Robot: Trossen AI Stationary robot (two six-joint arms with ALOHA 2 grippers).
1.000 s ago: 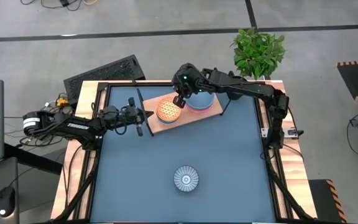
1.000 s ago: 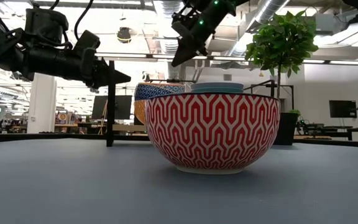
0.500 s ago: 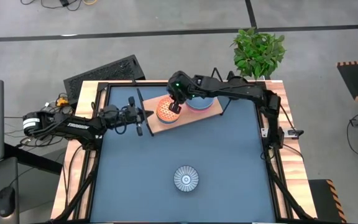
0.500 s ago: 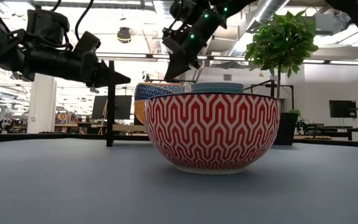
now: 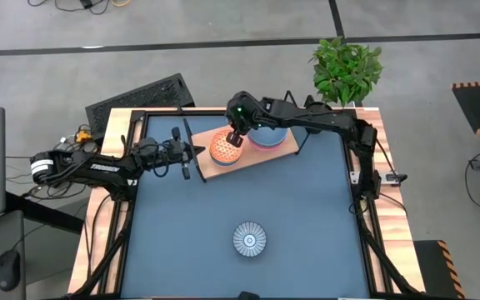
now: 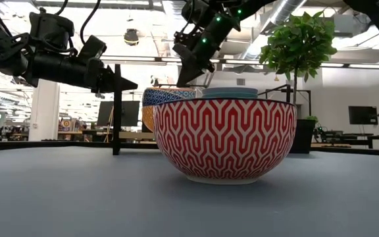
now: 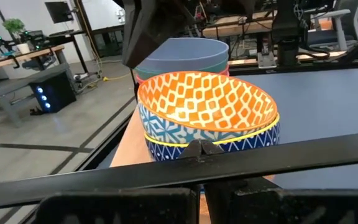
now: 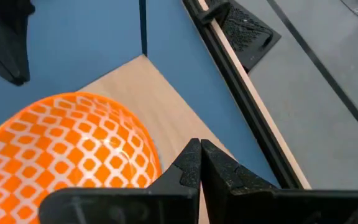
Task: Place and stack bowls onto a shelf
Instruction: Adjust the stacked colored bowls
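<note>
- A large blue mat (image 5: 248, 200) covers the table, with grey floor all round it and a leafy potted plant (image 5: 346, 68) off the table's 1 o'clock corner; a black keyboard-like slab (image 5: 136, 100) lies at about 11 o'clock.
- The shelf (image 5: 269, 153), a light-wood board with a thin black wire frame, sits at 12 o'clock on the mat, near the far edge.
- On the shelf's left half stands the orange-patterned bowl (image 5: 224, 147), nested in a blue-and-white patterned bowl (image 7: 229, 144), as the left wrist view shows.
- At 3 o'clock from that pair, just beside it on the same board, is a second stack: a grey-blue bowl (image 7: 185, 53) on top, with green and pink rims showing beneath it.
- A red-and-white zigzag bowl (image 6: 224, 139) stands alone on the mat at 6 o'clock, well apart from the shelf; from above its inside shows as a blue-and-white striped disc.
- The right gripper (image 5: 235, 138) hangs over the 3 o'clock rim of the orange-patterned bowl, its fingers pressed together and holding nothing; its wrist view shows the tips meeting above the bare wood.
- The left gripper (image 5: 197, 152) hovers at 9 o'clock of the shelf, its tips over the board's end, just past a black frame post, fingers fully closed and empty.
</note>
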